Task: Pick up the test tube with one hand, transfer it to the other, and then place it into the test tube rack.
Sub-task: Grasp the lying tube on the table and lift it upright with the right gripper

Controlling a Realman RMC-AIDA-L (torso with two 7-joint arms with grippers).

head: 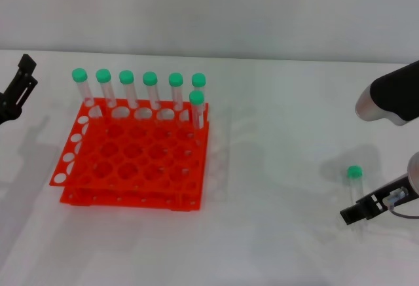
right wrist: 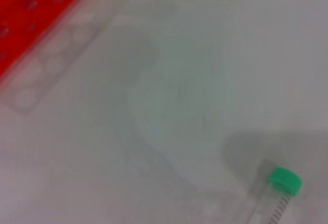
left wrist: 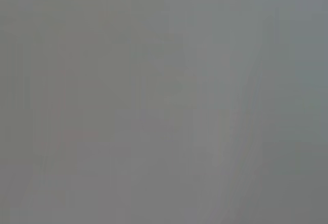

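The right pincer (head: 359, 213) reaches the test tube (head: 354, 188) on the worktop (head: 275, 233), its opening not visible, so a poor grip may roll the tube away.

1. The head camera looks forward and down from above the table (head: 275, 247), far enough back to take in the rack (head: 134, 152) on the left and the loose tube (head: 355, 184) on the right.
2. The left wrist camera shows only flat grey; where it faces cannot be told.
3. The right wrist camera looks down at the table (right wrist: 205, 55) from close by.
4. Head and right wrist views share the tube (right wrist: 274, 198) and a rack (right wrist: 31, 19) corner.
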